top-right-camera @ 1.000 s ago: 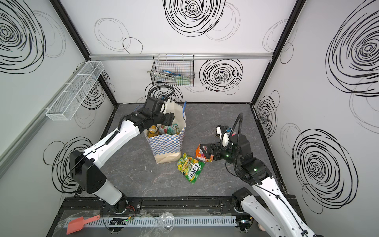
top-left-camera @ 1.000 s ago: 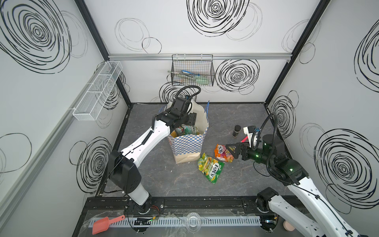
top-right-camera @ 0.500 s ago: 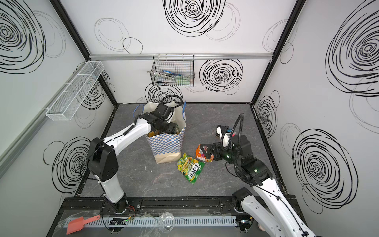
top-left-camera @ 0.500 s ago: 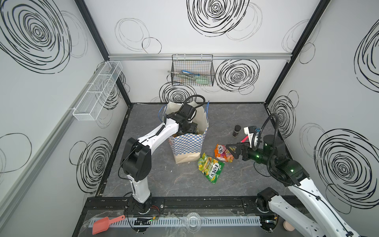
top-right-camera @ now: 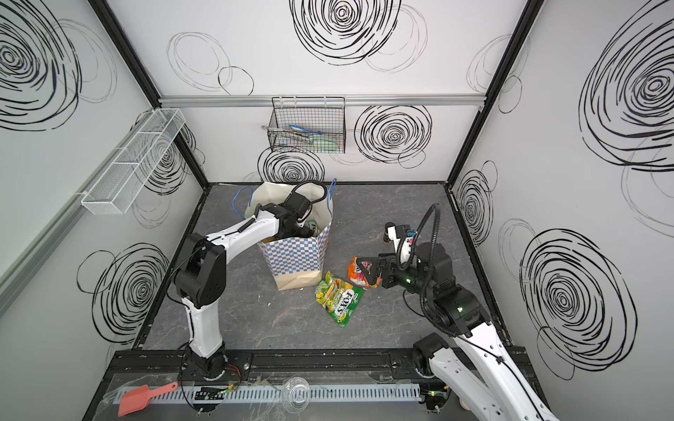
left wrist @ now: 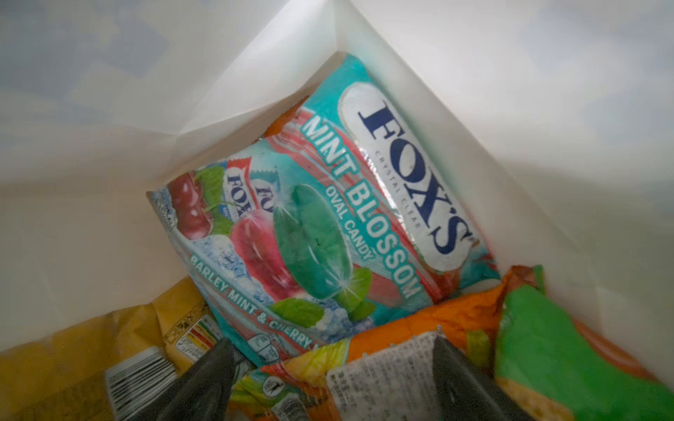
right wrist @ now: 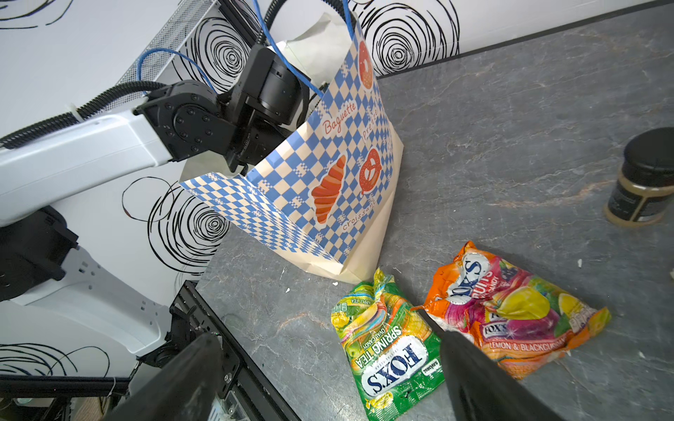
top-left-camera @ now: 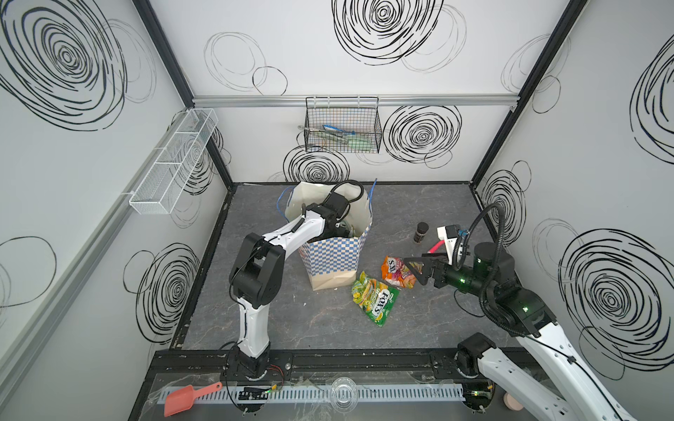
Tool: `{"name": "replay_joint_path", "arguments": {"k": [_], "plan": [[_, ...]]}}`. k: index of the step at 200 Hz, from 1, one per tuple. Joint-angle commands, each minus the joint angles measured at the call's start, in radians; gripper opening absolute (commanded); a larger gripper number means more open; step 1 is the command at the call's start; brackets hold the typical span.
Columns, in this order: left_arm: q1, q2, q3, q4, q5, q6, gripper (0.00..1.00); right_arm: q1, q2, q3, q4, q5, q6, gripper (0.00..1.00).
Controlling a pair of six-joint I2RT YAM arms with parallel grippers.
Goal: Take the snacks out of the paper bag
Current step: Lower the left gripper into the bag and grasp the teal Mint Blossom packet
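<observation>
Paper bag (top-left-camera: pixel 332 255) upright, mouth open, blue-checkered band over tan base. Green packet (top-left-camera: pixel 374 300) and orange packet (top-left-camera: pixel 395 269) flat on worktop (top-left-camera: pixel 291 320) beside it. Teal packet (left wrist: pixel 328 218) inside, among others.

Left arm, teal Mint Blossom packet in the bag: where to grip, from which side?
Likely the logo edge of the teal Mint Blossom packet: it shows bare against the paper bag's inner wall, while the edge nearer the fingers is overlapped by the orange packet. Bring the open left gripper down through the bag's mouth and pinch that free edge, one finger wall-side.
</observation>
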Motion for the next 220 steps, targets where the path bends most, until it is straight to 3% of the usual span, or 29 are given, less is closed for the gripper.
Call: {"name": "replay_joint_path", "arguments": {"k": [1,65,114,167,220], "plan": [[0.006,0.050,-0.007,-0.031,-0.044,0.020,0.90,0.000,-0.010,0.003,0.008,-0.005,-0.011,0.97],[0.013,0.136,-0.027,-0.045,0.035,0.012,0.90,0.000,-0.028,0.009,-0.001,0.011,-0.016,0.97],[0.037,0.148,-0.033,-0.040,0.090,-0.002,0.79,-0.001,-0.027,0.013,-0.004,0.010,-0.011,0.97],[0.044,0.113,-0.035,-0.033,0.116,-0.008,0.52,0.000,-0.025,0.012,0.000,0.011,-0.011,0.97],[0.047,0.048,-0.046,0.008,0.164,-0.006,0.32,-0.001,-0.022,0.014,0.010,0.014,-0.008,0.97]]}}
